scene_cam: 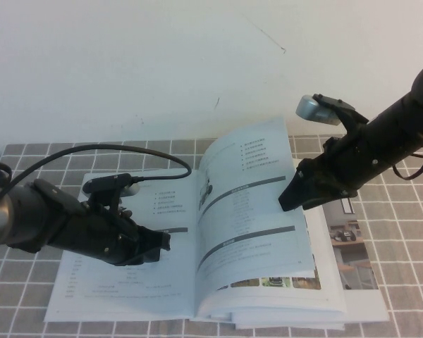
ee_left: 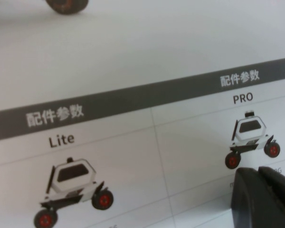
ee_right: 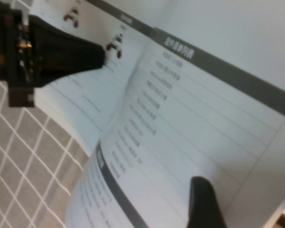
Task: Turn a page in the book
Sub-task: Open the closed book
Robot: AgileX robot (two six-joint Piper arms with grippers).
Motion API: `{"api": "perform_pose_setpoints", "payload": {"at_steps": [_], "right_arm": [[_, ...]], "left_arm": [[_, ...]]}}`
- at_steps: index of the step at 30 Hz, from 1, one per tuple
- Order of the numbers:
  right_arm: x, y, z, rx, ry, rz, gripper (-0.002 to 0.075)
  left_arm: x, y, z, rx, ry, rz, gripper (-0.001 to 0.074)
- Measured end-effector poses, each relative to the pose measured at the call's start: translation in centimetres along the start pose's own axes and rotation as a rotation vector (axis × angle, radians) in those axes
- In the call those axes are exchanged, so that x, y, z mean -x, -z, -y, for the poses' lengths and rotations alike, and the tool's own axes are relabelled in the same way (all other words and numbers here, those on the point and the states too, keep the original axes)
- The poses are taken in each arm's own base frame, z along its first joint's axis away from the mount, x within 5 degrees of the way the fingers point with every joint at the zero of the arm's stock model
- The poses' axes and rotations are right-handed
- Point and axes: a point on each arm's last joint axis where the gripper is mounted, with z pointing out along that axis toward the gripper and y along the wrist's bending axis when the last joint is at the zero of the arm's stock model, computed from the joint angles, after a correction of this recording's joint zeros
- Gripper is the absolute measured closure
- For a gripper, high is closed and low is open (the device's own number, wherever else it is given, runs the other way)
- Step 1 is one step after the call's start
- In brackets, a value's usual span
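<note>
The table (scene_cam: 28,310), covered in a grey checked cloth, carries the book (scene_cam: 127,296), which lies open and flat near the front edge, spine running front to back. The page (scene_cam: 250,211) stands raised from the right half of the book, curved and leaning toward the right, its tables with dark bars facing the camera; under it, colour photos show on the right-hand sheet. The left arm reaches in low from the left side, and the left claw (scene_cam: 158,243) rests on the left-hand sheet of the book, fingers drawn together, beside printed pictures of a small white wheeled robot (ee_left: 73,194). The right arm comes in from the upper right. The right claw (scene_cam: 292,201) sits at the right edge of the raised page, fingers spread apart, one finger (ee_right: 206,204) lying against the printed face of the page without clamping it.
</note>
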Motion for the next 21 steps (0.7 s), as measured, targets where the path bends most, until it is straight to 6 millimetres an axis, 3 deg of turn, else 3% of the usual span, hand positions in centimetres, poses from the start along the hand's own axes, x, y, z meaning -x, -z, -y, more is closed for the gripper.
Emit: {"api": "perform_pose_setpoints", "payload": {"at_steps": [13,21], "right_arm": [[0.6,-0.2,-1.4,0.073,0.011,0.043,0.0338],[2.5,1.5,-3.1,0.122,0.065,0.092,0.0338]], "left_arm": [[0.1,-0.1,0.1,-0.014,0.008,0.010,0.0737],[0.1,-0.2,0.1,-0.015,0.008,0.011,0.0737]]}}
